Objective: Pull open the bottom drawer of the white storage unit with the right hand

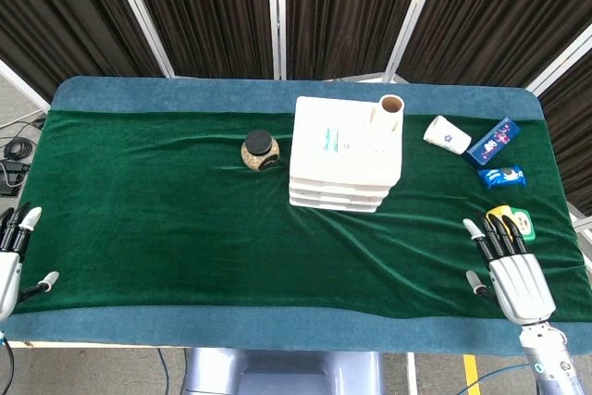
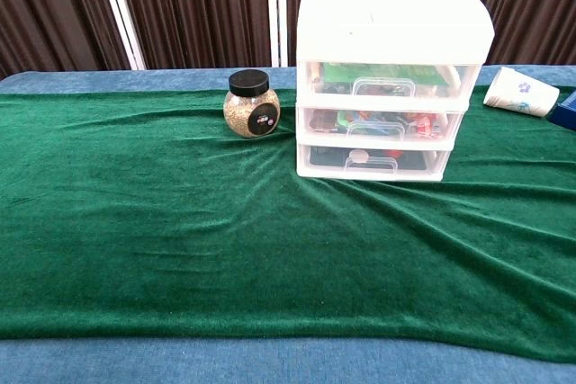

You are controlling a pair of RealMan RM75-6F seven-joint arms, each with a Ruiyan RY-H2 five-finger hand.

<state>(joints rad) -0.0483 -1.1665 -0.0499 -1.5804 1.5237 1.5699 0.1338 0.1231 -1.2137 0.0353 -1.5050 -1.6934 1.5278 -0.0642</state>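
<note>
Bottom drawer (image 2: 373, 162) well apart from right robot hand (image 1: 511, 266)

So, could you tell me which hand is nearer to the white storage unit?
Right. The right hand sits off the white storage unit toward the table's near right corner; the left hand lies at the far left edge.

White three-drawer plastic storage unit (image 1: 345, 154) near table (image 1: 139, 228) centre, toward the back; all drawers flush. Cardboard tube (image 1: 389, 112) upright on its top, right rear corner. Round black-lidded glass jar (image 1: 260, 151) just left of unit. Tipped white paper cup (image 1: 448, 134) right of unit; blue box (image 1: 494, 141) further right, blue packet (image 1: 502, 177) before it.
</note>
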